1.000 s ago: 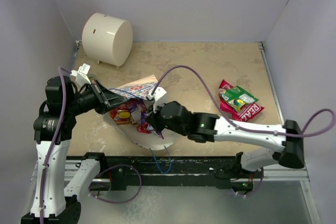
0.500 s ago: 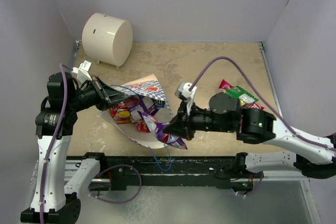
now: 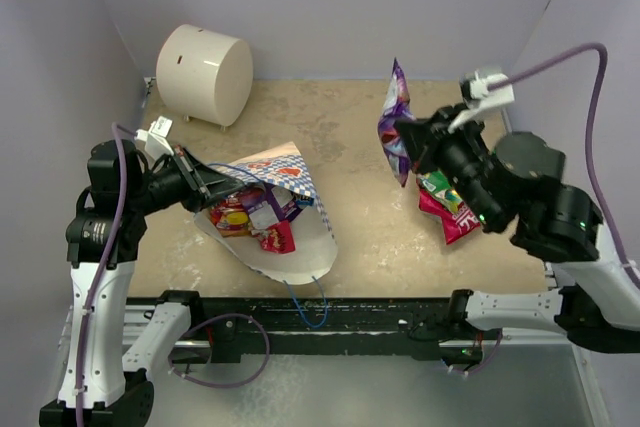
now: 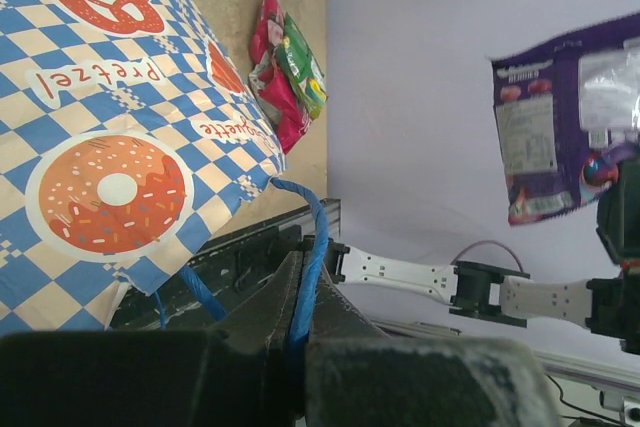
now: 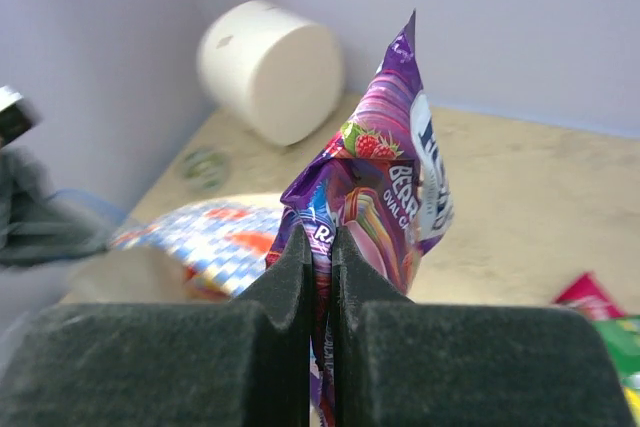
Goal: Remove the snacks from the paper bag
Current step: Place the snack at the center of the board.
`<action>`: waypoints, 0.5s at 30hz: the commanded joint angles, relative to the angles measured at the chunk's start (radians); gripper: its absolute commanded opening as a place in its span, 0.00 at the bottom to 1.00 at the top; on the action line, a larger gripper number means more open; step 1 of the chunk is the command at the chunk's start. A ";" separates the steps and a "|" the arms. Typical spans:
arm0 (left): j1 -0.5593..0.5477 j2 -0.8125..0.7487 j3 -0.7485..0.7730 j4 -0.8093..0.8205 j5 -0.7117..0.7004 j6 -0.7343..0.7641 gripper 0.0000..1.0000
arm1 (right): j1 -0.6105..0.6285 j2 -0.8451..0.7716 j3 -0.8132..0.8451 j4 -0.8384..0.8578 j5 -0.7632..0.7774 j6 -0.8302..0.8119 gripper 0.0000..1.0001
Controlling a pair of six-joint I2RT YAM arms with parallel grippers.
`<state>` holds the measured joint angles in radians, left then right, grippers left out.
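Dangling purple snack [image 3: 393, 112], two snacks [image 3: 455, 209] on table [image 3: 340, 127]

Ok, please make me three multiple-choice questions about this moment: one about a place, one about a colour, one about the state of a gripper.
1. Where do the red and green packets lie?
A. on the table, right of the paper bag
B. inside the paper bag
C. held up in the air

2. What colour is the snack held by the right gripper?
A. orange
B. purple
C. green

3. What is the left gripper doing?
A. open above the table
B. shut on a red wrapper
C. shut on the blue cord handle of the bag

Answers:
1 A: they rest on the table, apart from the bag.
2 B: the right wrist view shows purple foil clamped in that gripper.
3 C: the left wrist view shows the cord pinched in it.
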<state>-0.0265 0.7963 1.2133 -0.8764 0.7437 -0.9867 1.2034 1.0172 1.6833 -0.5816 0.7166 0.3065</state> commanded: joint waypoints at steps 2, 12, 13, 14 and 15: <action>-0.001 0.006 0.029 0.038 -0.003 -0.022 0.00 | -0.270 0.198 0.115 -0.068 -0.054 -0.094 0.00; -0.001 0.011 0.006 0.029 -0.010 -0.031 0.00 | -0.561 0.368 0.029 -0.285 -0.023 0.075 0.00; -0.001 0.008 0.000 0.036 -0.010 -0.039 0.00 | -0.595 0.363 0.002 -0.296 -0.013 0.081 0.00; -0.001 0.005 -0.004 0.042 -0.007 -0.044 0.00 | -0.629 0.354 -0.024 -0.299 0.003 0.084 0.00; -0.001 0.004 -0.003 0.045 -0.005 -0.046 0.00 | -0.663 0.346 -0.054 -0.301 0.019 0.087 0.00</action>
<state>-0.0265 0.8158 1.2125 -0.8768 0.7330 -0.9894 0.6605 1.4357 1.6733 -0.8223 0.6434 0.3340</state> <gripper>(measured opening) 0.004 0.035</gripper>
